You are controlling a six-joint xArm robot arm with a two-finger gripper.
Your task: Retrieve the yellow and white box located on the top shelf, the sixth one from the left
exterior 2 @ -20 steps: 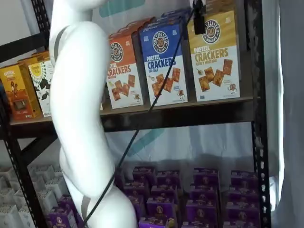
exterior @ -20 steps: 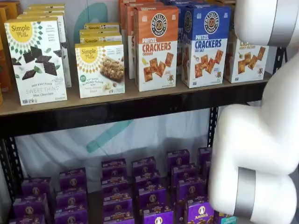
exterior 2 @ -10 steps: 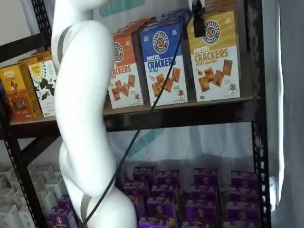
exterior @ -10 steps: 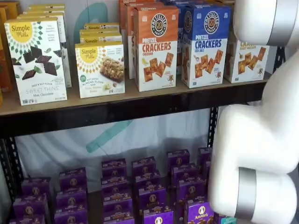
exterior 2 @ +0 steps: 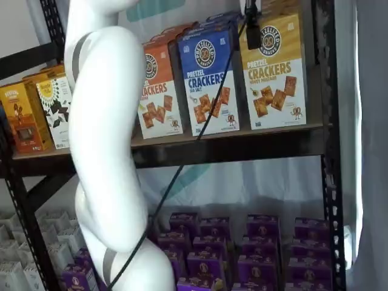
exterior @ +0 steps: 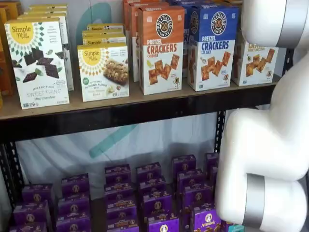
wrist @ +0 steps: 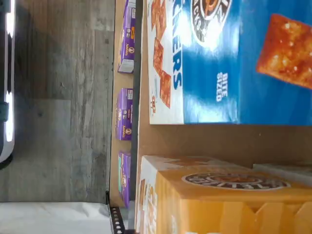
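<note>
The yellow and white box point(exterior 2: 274, 70) stands upright at the right end of the top shelf point(exterior 2: 230, 145), front face out, just beside the blue Pretzel Crackers box point(exterior 2: 209, 82), which in turn stands next to the orange-topped one point(exterior 2: 159, 91). In a shelf view only part of its front point(exterior: 255, 63) shows, the rest hidden behind the white arm point(exterior: 270, 145). A single black finger of the gripper point(exterior 2: 253, 27) hangs from the top edge right in front of the box's upper left corner, with a cable point(exterior 2: 200, 130) running down from it across the blue box; only that one finger seems to show (the picture cuts it off), so the gap itself cannot be read there, though the jaws stand at their widest with nothing held between them. The wrist view, turned on its side, looks closely at the blue box and the mustard top of the task's box point(wrist: 219, 204), with bare shelf board between them. Purple boxes point(exterior: 154, 198) fill the lower level.
</note>
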